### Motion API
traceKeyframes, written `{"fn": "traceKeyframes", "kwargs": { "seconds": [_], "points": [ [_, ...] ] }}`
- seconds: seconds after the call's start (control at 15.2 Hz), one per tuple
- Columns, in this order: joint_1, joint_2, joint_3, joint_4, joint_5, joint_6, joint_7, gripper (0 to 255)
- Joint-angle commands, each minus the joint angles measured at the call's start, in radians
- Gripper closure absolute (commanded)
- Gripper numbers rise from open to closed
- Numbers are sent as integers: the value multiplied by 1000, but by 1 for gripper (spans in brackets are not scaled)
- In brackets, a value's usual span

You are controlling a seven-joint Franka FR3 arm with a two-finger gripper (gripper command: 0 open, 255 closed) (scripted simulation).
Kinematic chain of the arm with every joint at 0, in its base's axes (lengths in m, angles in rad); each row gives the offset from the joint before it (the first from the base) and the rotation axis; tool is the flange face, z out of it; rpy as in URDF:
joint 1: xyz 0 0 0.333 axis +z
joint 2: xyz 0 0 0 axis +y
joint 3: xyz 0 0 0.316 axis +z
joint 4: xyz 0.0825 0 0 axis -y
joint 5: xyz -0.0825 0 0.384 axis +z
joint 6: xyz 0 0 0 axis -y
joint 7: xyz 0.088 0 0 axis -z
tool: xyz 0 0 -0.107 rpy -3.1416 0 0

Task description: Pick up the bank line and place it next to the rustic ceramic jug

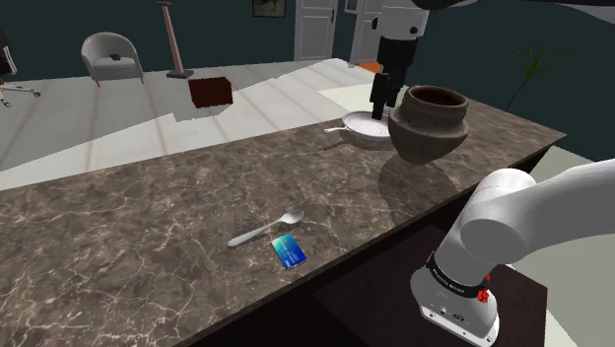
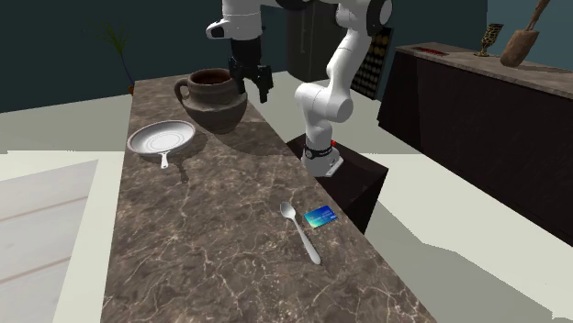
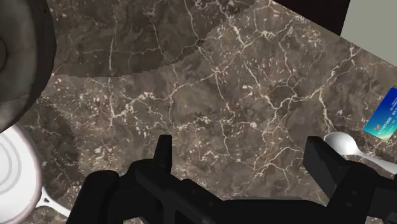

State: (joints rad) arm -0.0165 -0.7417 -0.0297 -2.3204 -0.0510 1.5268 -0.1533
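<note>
A small blue-green bank card (image 1: 289,251) lies flat near the front edge of the dark marble counter (image 1: 148,217), beside a silver spoon (image 1: 266,229). A brown ceramic jug (image 1: 427,120) stands at the far end, with a white pan (image 1: 365,126) next to it. My gripper (image 1: 384,99) hangs open above the counter close to the jug and pan, far from the card, with nothing between its fingers. In the second exterior view the card (image 2: 320,217) sits by the counter's right edge and the gripper (image 2: 254,84) is beside the jug (image 2: 213,99). The wrist view has the gripper (image 3: 240,149) over bare marble, the card (image 3: 383,119) off to one side.
The spoon (image 2: 301,231) lies just left of the card in the second exterior view; the pan (image 2: 162,138) rests left of the jug. The stand (image 1: 458,296) sits below the counter's front edge. A dark sideboard (image 2: 477,101) stands farther off, an armchair (image 1: 110,54) across the room.
</note>
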Motion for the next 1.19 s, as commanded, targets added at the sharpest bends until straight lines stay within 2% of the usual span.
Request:
{"fn": "traceKeyframes", "kwargs": {
  "seconds": [0.0,0.59,1.12],
  "points": [
    [0,0,0,0,0,0,0,0],
    [37,-74,203,-218,144,205,301,0],
    [67,12,422,-299,262,435,575,0]
  ]
}}
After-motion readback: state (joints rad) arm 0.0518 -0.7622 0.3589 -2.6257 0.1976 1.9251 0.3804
